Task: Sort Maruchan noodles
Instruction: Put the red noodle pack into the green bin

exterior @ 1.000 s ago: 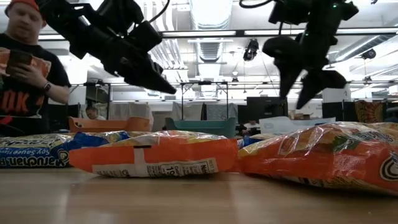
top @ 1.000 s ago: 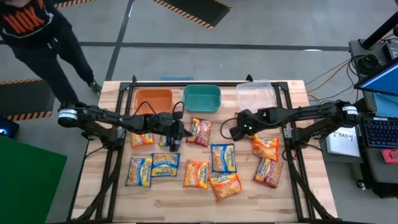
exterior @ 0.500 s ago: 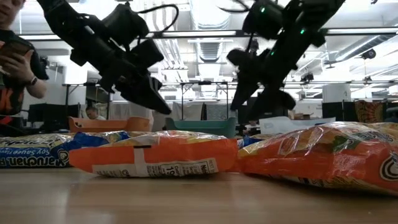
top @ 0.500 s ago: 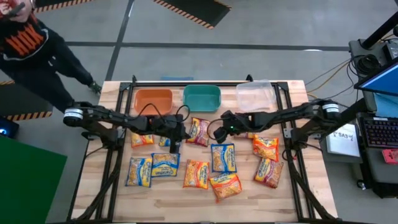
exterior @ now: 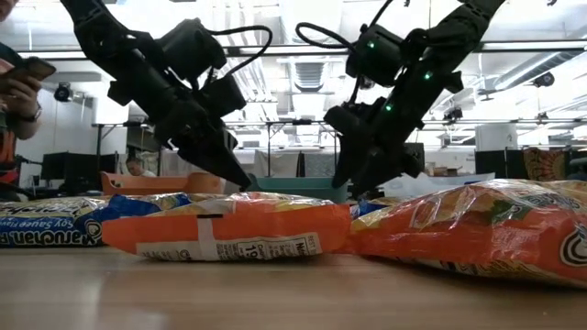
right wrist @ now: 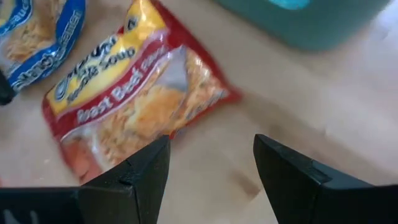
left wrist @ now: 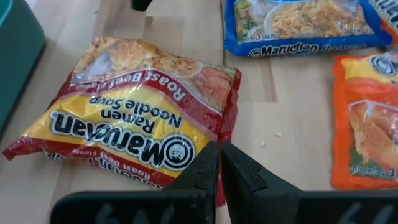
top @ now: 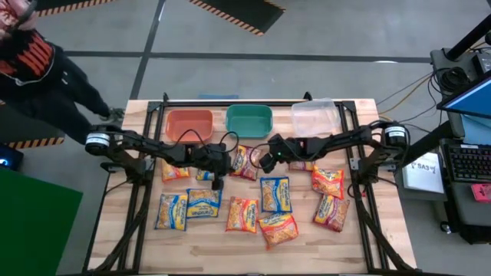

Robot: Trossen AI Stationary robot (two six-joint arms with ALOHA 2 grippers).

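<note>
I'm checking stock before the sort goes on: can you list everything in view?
Blue packets: four, one partly hidden by the left arm; left and middle of the table.
Orange packets: four; one at the left, two at the front middle, one at the right.
Maroon packets: three, maroon and yellow; one in front of the green bin, one partly hidden by the right arm, one at the right.
Orange bin: one; back left.
Green bin: one; back middle.
Clear bin: one; back right.
Table: one, pale wood.
Person: one, dark clothes; beyond the table's left corner.
Left claw: shut, empty; just left of the maroon packet in front of the green bin.
Right claw: open, empty; just right of the maroon packet in front of the green bin.
</note>
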